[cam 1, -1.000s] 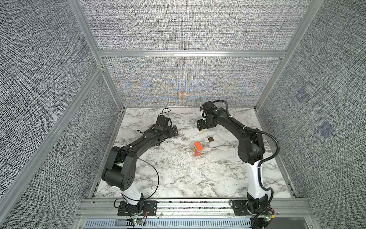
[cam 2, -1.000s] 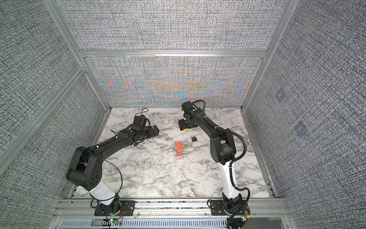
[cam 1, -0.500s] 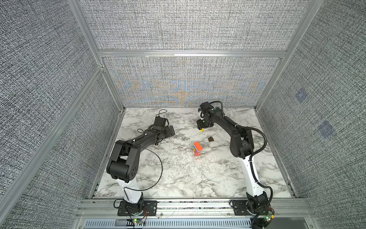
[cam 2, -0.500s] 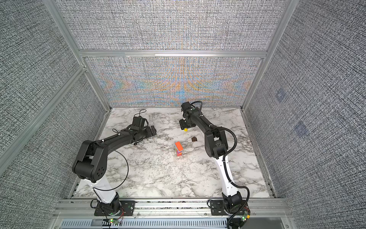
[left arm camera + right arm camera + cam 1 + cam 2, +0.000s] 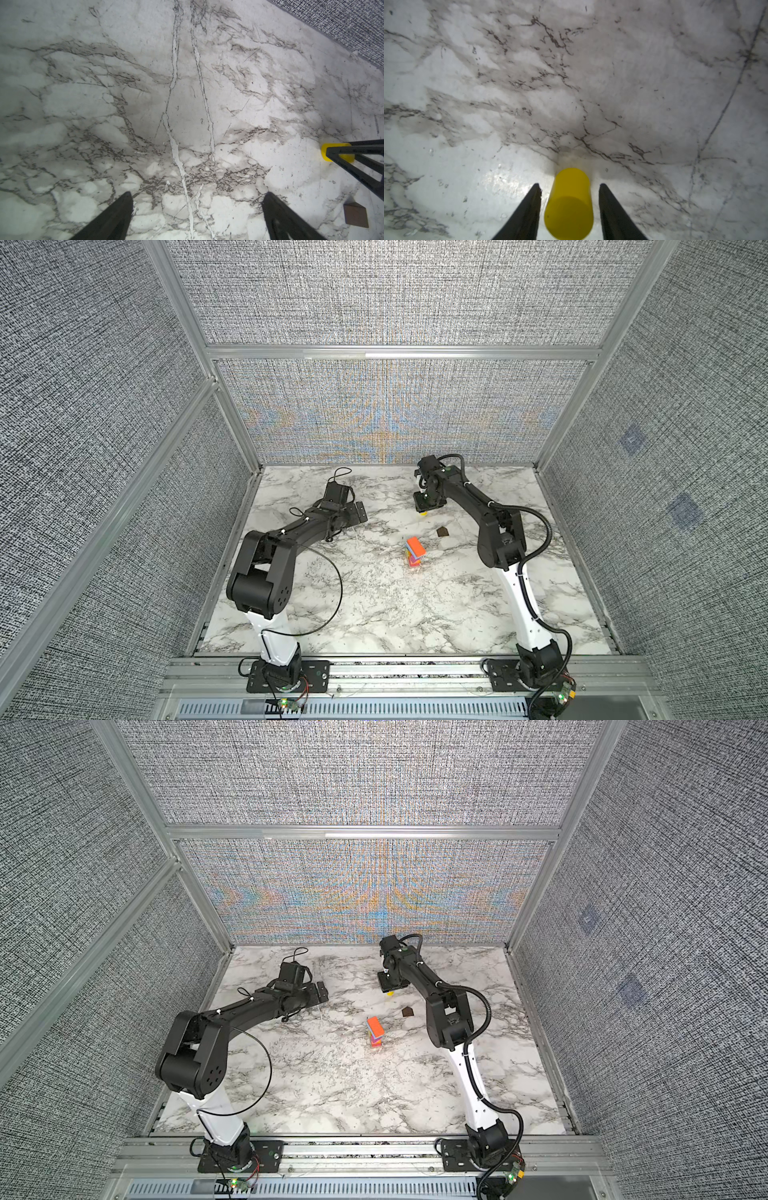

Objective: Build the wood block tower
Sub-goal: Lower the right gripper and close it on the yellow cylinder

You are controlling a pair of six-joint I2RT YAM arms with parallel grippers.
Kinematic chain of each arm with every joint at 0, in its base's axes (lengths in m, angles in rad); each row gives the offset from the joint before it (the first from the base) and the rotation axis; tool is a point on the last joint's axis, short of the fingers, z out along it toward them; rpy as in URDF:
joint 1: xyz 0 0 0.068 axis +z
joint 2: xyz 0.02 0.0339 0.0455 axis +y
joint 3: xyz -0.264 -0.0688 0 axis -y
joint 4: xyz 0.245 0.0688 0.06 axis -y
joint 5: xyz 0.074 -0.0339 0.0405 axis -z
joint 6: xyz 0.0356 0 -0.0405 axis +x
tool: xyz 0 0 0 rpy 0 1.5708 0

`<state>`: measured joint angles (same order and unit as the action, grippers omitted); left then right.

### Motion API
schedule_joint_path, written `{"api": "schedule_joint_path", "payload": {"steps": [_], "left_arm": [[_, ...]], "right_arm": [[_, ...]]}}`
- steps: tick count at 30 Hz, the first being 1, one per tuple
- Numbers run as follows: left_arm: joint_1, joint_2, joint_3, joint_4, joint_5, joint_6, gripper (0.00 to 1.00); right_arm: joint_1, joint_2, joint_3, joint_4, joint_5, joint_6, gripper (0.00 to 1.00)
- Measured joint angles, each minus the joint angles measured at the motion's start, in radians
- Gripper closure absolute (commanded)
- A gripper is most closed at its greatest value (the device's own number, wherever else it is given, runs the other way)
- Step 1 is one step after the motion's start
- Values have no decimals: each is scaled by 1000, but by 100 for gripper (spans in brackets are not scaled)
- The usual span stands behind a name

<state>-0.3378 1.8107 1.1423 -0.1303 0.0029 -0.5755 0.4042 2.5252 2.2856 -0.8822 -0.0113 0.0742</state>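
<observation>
Jaws: left gripper (image 5: pixel 197 194) wide apart over marble table (image 5: pixel 187 83); right gripper (image 5: pixel 569 185) astride yellow cylinder (image 5: pixel 569 207), narrow gaps both sides. Tower (image 5: pixel 414 552), orange-topped, stands near dark brown piece (image 5: pixel 442 532).

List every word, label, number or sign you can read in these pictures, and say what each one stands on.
No text can be read anywhere in these pictures.
tower: the block faces are too small to show any mark.
yellow cylinder: plain, no print.
dark brown block: plain on the faces shown.
square patches on the wall: blurred, nothing legible.
</observation>
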Motion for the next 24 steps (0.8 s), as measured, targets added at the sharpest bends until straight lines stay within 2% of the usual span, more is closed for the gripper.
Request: {"api": "schedule_joint_path", "payload": {"steps": [7,13,24], "left_arm": [[1,0,0,0,7,0,1],[4,0,0,-1,26,0,1],[6,-10,13,-23,62,18,1]], "right_arm": [[0,0,0,0,0,6,67],[0,-5,0,0,0,8,73],[0,-68,-24,-16,0,7,76]]}}
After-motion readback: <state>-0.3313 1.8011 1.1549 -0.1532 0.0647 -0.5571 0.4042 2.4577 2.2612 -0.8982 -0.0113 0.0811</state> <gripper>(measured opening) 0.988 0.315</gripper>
